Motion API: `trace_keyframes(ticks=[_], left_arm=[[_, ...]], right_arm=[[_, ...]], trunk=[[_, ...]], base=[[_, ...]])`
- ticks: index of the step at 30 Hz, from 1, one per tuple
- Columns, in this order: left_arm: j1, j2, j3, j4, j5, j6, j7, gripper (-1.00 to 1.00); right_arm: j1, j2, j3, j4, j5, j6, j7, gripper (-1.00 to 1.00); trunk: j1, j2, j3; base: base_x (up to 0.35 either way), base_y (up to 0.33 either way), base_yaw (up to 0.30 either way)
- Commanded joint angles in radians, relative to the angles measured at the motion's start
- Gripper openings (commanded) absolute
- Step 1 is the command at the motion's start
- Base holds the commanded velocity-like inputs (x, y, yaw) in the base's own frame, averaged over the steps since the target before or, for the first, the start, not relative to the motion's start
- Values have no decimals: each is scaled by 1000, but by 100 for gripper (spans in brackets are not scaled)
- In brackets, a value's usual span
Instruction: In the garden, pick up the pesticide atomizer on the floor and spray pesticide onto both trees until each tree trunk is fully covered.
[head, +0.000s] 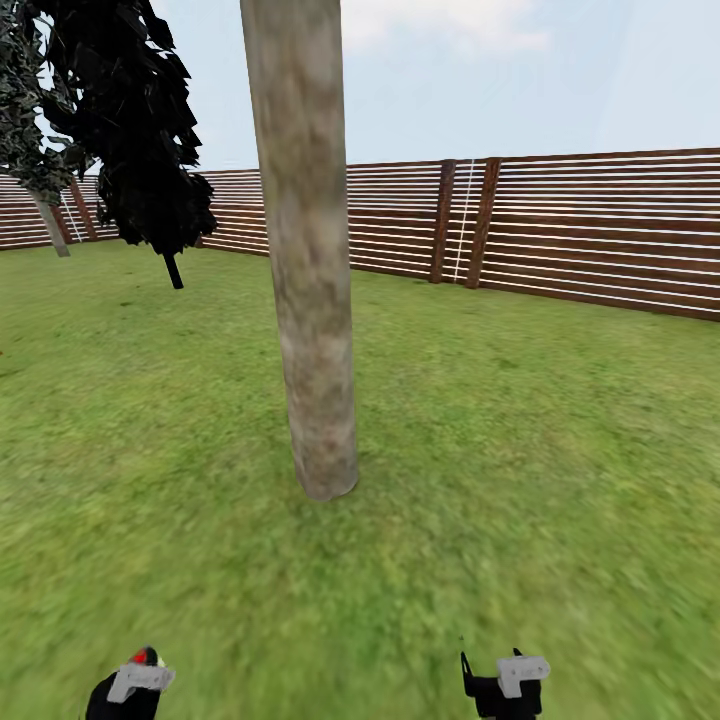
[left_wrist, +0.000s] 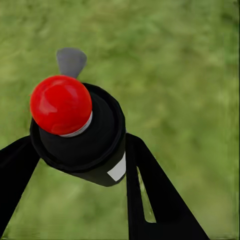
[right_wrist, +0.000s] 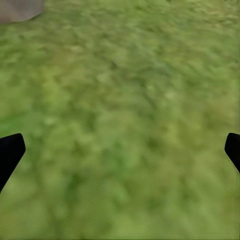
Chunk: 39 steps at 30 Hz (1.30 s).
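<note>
Head view: tree trunk (head: 305, 250) stands dead centre, just ahead of the robot, thick grey-beige mottled column rising out of frame at the top, base planted in the lawn (head: 540, 440) mid-scene. No white-yellow specks visible on the bark from here.

Far side: brown slat fence (head: 600, 225) runs across the whole back, with two darker posts right of the trunk. Far left: a dark, near-black tree (head: 140, 130) with a thin stem, and a paler thin trunk (head: 50, 225) further left at the fence.

Left gripper (head: 130, 685) sits at the near left edge of the head view, red tip poking above it. Left wrist view confirms: pesticide atomizer (left_wrist: 82, 132) is between the two black fingers (left_wrist: 160, 200), black cylindrical body, red round cap (left_wrist: 61, 105) on top, grey nozzle tab (left_wrist: 71, 61) beyond it, small white label on the side. Both fingers press against the body, so the left pincer is clamped on it. Grass behind.

Right gripper (head: 505, 685) is at the near right edge of the head view. Right wrist view: fingertips (right_wrist: 10, 152) sit at opposite edges of the picture, wide apart, nothing between them, grass below. A corner of the trunk base (right_wrist: 20, 10) shows beyond the gripper.
</note>
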Motion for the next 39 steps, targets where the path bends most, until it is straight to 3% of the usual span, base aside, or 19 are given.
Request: trace_keyframes(ticks=[1,2,3,4,5,6,7,9,10,13,15,18,22,23,27,30,39], left_arm=[[-2,-2,7,-19,-77,0,-31,-100],[-3,-3,5,-31,-124,1,-53,-100],[-4,-4,3,-51,-194,2,-89,-100],[-4,-5,2,-67,-240,3,-114,-100],[-4,-7,2,-93,-309,6,-159,-100],[-4,-8,2,-107,-351,9,-189,-100],[-4,-8,1,-120,-398,14,-227,-100],[-14,-9,1,-161,-510,42,-336,-100],[-24,-10,1,-173,-539,56,-372,-100],[-71,-13,1,-198,-634,112,-537,-100],[-96,-16,1,-203,-679,123,-622,-100],[-139,-25,2,-205,-723,128,-734,-100],[-159,-38,3,-205,-733,130,-790,-100],[-160,-41,2,-205,-734,130,-794,-100],[-161,-53,0,-204,-736,130,-802,-100],[-161,-68,-29,-205,-737,131,-806,-100],[-173,-124,-75,-206,-738,163,-809,-100]], right_arm=[[-1,0,-2,-21,22,-2,-7,100],[-1,-1,-1,-49,35,-2,-6,100],[-1,0,2,-100,71,0,-4,100],[-2,0,9,-133,107,3,1,100],[-2,0,26,-179,183,12,21,100],[-1,1,35,-204,236,23,43,100],[-1,3,43,-239,316,54,91,100],[-7,7,49,-279,384,114,180,100],[-13,8,50,-292,397,137,222,100],[-67,9,54,-325,420,208,476,100],[-97,9,54,-332,422,228,608,100],[-128,11,54,-335,424,237,746,100],[-144,16,58,-334,424,238,808,100],[-145,16,61,-335,424,238,824,-100],[-147,18,96,-336,424,237,857,-100],[-149,20,142,-344,423,237,862,-100],[-149,78,223,-362,421,237,863,-100]], trunk=[[0,0,-1],[0,0,-1],[0,0,-1],[0,0,-1],[0,0,-1],[0,0,-1],[0,0,-1],[0,0,-1],[0,0,-1],[0,0,-1],[0,0,-1],[0,0,-1],[0,0,-1],[0,0,-1],[0,0,-1],[0,0,-1],[0,0,-1]], base=[[0,0,0],[0,0,0],[0,0,0],[0,0,0],[0,0,0],[0,0,0],[0,0,0],[0,0,0],[0,0,0],[0,0,0],[0,0,0],[0,0,0],[0,0,0],[0,0,0],[0,0,0],[0,0,0],[0,0,0]])
